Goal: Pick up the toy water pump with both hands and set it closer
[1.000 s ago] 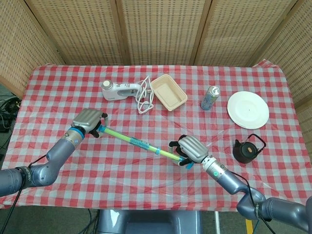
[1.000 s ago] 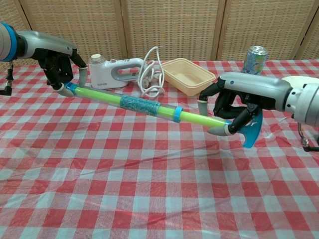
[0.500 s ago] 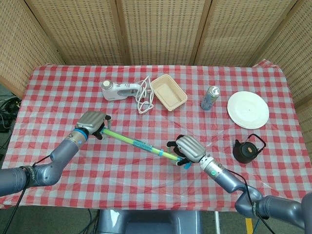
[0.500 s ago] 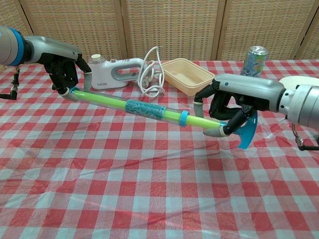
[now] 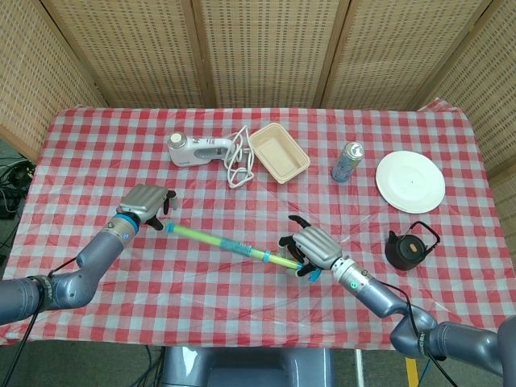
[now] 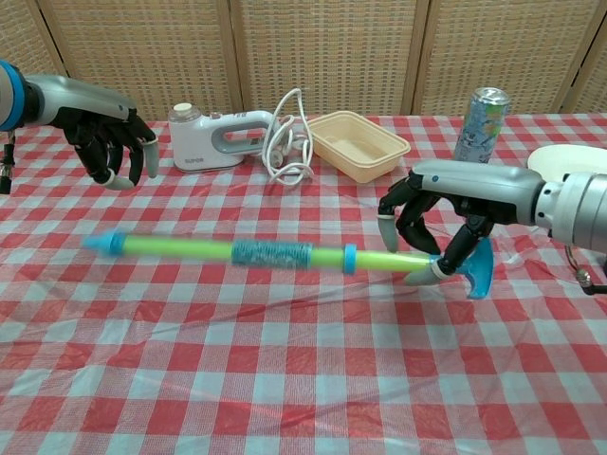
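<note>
- Chest view showed the toy water pump [image 6: 275, 253], a long green tube with blue fittings, lying roughly level low over or on the red checked tablecloth [image 6: 285, 379], running left to right across the near middle; contact with the cloth could not be told.
- The left hand [image 6: 112, 147] hung above and behind the pump's left tip, apart from it, fingers loosely curled and holding nothing.
- The right hand [image 6: 438, 232] sat at the pump's right end by the blue handle, fingers arched around the tube; whether they gripped it or merely caged it could not be told.
- That arrangement read as a set-down: one end freed, the other guarded.
- Head view placed the pump [image 5: 226, 240] around the middle of the table, between the two hands [image 5: 145, 201] [image 5: 313, 248].
- Far side held a white garment steamer [image 5: 197, 148] with its cord, a beige tray [image 5: 278, 151], a can [image 5: 347, 162], a white plate [image 5: 409, 181] and, to the right, a black kettle [image 5: 409, 246].
- The kettle stood nearest the right hand; open cloth lay near and left of the pump for withdrawing both arms.
</note>
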`<state>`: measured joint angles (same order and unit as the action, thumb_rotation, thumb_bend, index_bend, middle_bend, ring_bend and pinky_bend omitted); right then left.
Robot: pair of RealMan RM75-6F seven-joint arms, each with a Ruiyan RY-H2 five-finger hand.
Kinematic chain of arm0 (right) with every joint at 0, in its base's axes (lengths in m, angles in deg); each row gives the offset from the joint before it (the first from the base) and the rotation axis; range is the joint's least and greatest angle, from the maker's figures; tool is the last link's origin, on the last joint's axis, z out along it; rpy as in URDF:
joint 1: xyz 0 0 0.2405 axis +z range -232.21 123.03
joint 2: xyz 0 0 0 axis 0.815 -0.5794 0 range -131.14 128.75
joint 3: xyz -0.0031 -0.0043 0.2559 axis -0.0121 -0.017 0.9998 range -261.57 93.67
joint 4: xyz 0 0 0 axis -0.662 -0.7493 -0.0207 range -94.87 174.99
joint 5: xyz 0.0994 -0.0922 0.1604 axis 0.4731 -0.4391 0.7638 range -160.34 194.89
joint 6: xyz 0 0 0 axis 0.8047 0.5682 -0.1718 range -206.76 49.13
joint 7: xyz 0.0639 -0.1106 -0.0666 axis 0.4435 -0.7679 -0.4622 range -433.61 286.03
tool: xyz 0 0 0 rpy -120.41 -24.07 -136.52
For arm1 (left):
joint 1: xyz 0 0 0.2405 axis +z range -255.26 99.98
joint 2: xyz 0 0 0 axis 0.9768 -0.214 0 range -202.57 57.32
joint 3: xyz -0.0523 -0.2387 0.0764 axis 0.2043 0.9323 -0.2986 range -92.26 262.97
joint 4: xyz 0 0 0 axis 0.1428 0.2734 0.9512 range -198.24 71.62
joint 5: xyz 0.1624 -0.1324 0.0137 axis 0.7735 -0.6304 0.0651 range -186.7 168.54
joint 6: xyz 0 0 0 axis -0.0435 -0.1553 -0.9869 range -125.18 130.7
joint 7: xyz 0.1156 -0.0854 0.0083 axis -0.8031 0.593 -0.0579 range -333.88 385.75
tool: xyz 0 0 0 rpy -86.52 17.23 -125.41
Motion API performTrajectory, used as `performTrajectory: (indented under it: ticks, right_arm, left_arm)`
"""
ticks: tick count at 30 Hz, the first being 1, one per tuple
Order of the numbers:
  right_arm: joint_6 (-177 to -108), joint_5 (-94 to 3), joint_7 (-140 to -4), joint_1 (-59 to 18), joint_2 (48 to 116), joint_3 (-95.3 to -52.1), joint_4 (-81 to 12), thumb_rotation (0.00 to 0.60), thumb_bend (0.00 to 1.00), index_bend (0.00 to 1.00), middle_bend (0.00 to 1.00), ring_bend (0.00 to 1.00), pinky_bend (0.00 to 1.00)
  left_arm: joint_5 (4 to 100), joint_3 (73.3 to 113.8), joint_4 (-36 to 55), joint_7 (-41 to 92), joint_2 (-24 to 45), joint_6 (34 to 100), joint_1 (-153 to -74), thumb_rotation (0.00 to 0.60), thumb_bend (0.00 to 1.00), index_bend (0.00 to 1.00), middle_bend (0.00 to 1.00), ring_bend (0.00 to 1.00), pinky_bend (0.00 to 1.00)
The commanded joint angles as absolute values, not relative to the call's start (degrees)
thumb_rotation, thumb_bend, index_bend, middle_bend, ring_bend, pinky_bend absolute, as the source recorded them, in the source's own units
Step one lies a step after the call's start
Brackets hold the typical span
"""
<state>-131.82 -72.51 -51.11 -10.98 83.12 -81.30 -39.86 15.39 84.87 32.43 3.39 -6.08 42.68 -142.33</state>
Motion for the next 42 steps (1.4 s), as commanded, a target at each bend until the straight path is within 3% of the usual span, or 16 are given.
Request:
performTrajectory:
  ticks: [1, 12, 17, 19, 22, 29, 32, 37, 42]
  right_arm:
    - [-130.67, -71.46, -51.62, -11.05, 82.97, -81.66, -39.60, 0.600, 0.34, 0.48, 0.50, 0.55, 0.01]
    - [-129.42, -66.84, -57.48, -12.01, 81.99, -80.88, -41.30, 0.600, 0.30, 0.35, 0.28, 0.35, 0.00]
    - [-129.80, -64.88, -59.99, -13.04, 81.21, -80.64, -42.41, 0.600, 0.28, 0.25, 0.14, 0.19, 0.00]
    - [-130.41, -64.23, -61.08, -13.62, 80.90, -80.53, -42.95, 0.600, 0.26, 0.19, 0.07, 0.10, 0.00]
    - [-131.34, -63.54, -62.43, -14.38, 80.43, -80.42, -43.65, 0.600, 0.24, 0.15, 0.02, 0.05, 0.00]
    - [-136.66, -62.50, -68.33, -18.76, 78.29, -81.67, -46.90, 0.600, 0.22, 0.10, 0.00, 0.00, 0.00]
    - [-138.87, -62.90, -69.77, -20.71, 77.26, -82.85, -47.53, 0.600, 0.20, 0.06, 0.00, 0.00, 0.00]
    - [-145.72, -64.83, -74.78, -25.80, 76.30, -85.43, -47.74, 0.600, 0.16, 0.02, 0.00, 0.00, 0.00]
    - [-152.16, -67.31, -77.80, -30.45, 77.40, -87.27, -45.19, 0.600, 0.14, 0.00, 0.00, 0.00, 0.00]
  left_arm:
    - [15.03, 84.21, 32.14, 3.81, -6.41, 41.78, -142.00, 0.600, 0.39, 0.31, 0.30, 0.36, 0.32]
    - [18.54, 84.21, 32.46, 8.63, -8.10, 41.35, -138.57, 0.600, 0.39, 0.24, 0.21, 0.28, 0.25]
    - [22.92, 85.20, 33.59, 12.17, -9.41, 43.62, -135.10, 0.600, 0.37, 0.13, 0.03, 0.10, 0.10]
    - [25.52, 85.45, 34.17, 13.47, -9.86, 45.32, -133.28, 0.600, 0.36, 0.10, 0.00, 0.05, 0.06]
    - [28.61, 85.68, 34.98, 14.82, -10.23, 47.72, -131.15, 0.600, 0.36, 0.08, 0.00, 0.02, 0.04]
    - [42.26, 84.43, 38.26, 19.07, -10.94, 60.33, -121.08, 0.600, 0.33, 0.01, 0.00, 0.00, 0.00]
    - [46.00, 82.65, 38.55, 18.02, -10.67, 65.80, -117.57, 0.600, 0.27, 0.00, 0.00, 0.00, 0.00]
    - [53.91, 79.01, 36.20, 14.34, -6.30, 80.38, -108.17, 0.600, 0.14, 0.00, 0.00, 0.00, 0.00]
    - [58.11, 77.14, 32.44, 13.25, -2.11, 88.69, -100.81, 0.600, 0.10, 0.00, 0.00, 0.00, 0.00]
